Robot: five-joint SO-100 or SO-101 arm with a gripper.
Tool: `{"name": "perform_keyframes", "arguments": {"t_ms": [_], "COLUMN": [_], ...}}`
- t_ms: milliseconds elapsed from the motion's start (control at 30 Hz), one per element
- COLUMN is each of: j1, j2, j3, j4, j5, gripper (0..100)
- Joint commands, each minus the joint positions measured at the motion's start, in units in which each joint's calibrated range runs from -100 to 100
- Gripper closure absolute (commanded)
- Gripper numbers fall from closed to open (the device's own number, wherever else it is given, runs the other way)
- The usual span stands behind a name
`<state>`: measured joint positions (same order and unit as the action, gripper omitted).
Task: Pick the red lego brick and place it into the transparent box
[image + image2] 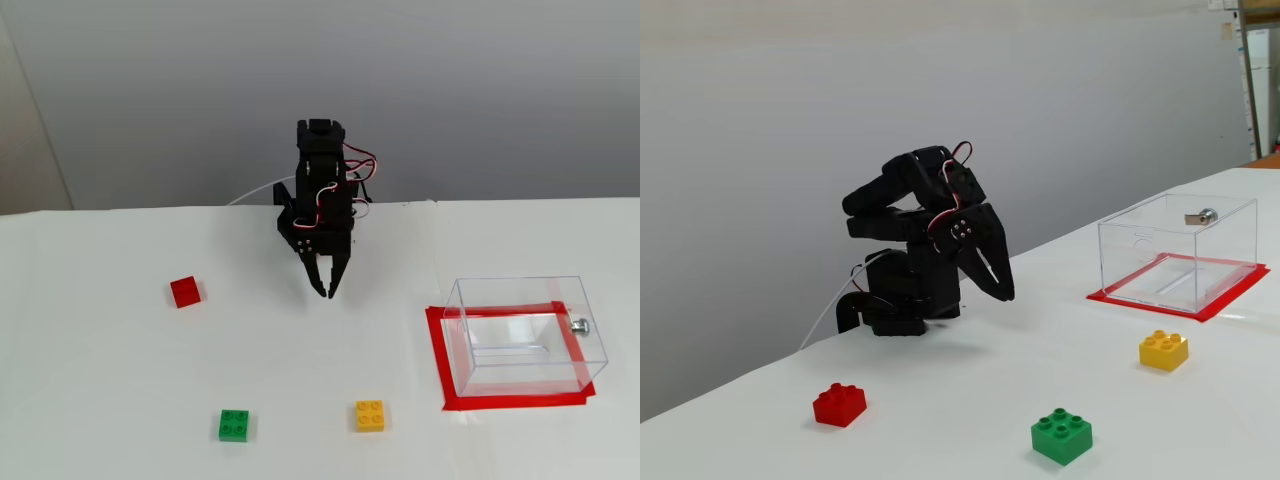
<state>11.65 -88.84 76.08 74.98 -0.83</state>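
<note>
Claw (326,293) (1006,294): tips pressed together, empty, raised clear of the bench and pointing down near the back edge. Open white surface lies all around it. Red brick (185,292) (840,404): flat on the bench, well apart from the claw, towards the left side in the high view. Box (525,335) (1177,252): one, empty, on a red tape rectangle (437,362) near the right edge. Green brick (235,424) and yellow brick (370,415): one each, along the front edge. Grey wall behind.
</note>
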Motion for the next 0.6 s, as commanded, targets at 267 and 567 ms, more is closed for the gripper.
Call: {"name": "perform_keyframes", "arguments": {"t_ms": [267,567], "j1": [20.18,32.31], "j2": [15.91,20.23], "j3": [-19.57,-24.82], "j4": [0.13,0.13], "j5": [-0.16,-0.21], "gripper": [99,99]}}
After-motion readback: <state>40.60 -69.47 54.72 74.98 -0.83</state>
